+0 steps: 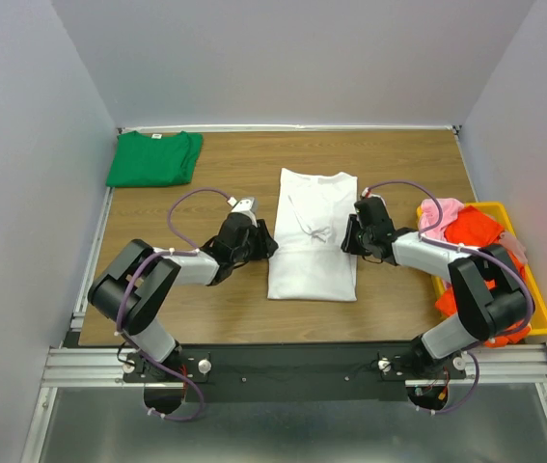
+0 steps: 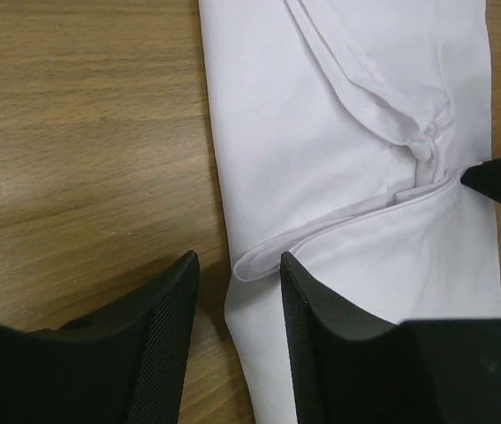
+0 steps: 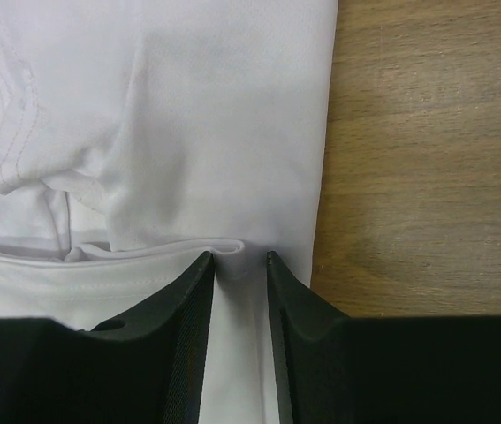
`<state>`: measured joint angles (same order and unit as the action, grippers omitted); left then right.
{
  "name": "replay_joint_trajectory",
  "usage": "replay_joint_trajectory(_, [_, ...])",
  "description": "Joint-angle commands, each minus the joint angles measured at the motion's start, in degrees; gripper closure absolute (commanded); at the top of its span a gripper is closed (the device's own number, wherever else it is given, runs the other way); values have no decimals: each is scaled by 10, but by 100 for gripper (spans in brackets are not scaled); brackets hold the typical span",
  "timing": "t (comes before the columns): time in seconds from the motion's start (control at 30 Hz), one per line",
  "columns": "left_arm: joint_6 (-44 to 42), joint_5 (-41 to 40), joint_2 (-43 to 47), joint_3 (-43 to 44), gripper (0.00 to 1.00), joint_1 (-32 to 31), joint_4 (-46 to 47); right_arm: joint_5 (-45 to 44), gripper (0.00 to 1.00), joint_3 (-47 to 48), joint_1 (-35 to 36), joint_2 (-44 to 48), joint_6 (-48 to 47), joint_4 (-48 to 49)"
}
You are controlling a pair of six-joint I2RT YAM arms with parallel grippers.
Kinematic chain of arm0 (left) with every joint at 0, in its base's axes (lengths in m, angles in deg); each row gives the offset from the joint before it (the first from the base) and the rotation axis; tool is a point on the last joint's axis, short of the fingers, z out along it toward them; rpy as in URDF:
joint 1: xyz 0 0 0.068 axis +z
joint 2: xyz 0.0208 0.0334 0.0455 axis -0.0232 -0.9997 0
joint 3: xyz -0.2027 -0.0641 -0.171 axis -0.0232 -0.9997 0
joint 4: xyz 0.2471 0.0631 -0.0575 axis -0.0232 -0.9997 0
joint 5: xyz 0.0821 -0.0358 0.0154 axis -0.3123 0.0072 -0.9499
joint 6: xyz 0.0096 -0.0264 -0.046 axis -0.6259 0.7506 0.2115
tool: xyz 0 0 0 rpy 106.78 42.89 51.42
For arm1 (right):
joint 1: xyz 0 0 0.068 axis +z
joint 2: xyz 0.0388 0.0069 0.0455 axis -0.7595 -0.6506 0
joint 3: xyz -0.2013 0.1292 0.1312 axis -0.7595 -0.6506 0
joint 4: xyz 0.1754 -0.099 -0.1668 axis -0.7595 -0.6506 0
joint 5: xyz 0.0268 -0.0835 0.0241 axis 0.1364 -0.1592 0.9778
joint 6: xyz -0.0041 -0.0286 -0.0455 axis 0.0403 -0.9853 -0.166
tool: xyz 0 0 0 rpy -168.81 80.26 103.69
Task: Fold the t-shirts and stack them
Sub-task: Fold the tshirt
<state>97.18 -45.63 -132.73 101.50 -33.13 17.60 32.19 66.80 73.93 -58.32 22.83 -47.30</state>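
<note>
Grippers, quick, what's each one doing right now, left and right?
Left gripper: open, straddling the left edge of the white t-shirt.
Right gripper: open, narrower gap, astride a fold near the shirt's right edge.

white t-shirt [image 1: 313,236] lies half-folded mid-table; green t-shirt [image 1: 154,158] sits folded far left.

Centre of the surface [image 1: 215,318]: one folded t-shirt [image 1: 314,241], left pincer [image 1: 265,241] at its nine o'clock edge, right pincer [image 1: 352,234] at its three. Another folded shirt [image 1: 154,158] lies at ten o'clock, far corner. Bin [image 1: 539,307] of shirts [image 1: 466,231] at three o'clock.
</note>
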Motion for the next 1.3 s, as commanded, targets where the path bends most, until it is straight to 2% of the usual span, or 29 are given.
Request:
replay_joint_trajectory(0.0, [-5,24,-19,8,54,4,23,15,64,-3,-3,-14,-7,17])
replay_joint_trajectory(0.17, [-5,31,-21,6,69,4,31,15,69,-4,-3,-14,-10,17])
replay_joint_trajectory(0.4, [-4,40,-27,9,85,4,36,13,73,-8,-3,-1,-10,16])
replay_joint_trajectory(0.43, [-4,40,-26,8,91,4,36,12,75,-11,-3,4,-9,17])
replay_joint_trajectory(0.6, [-4,45,-18,10,100,4,35,12,89,-15,-3,18,-11,15])
replay_joint_trajectory(0.73, [-4,51,-7,10,100,4,35,10,96,-22,-3,38,-11,12])
replay_joint_trajectory(1.03, [-10,46,32,17,100,4,15,-2,100,-24,-3,98,-17,-18])
replay_joint_trajectory(1.13, [-14,48,35,23,100,3,13,-4,100,-24,-3,105,-18,-26])
replay_joint_trajectory(1.27, [-23,55,22,39,100,3,7,-5,92,-21,-3,87,-23,-35])
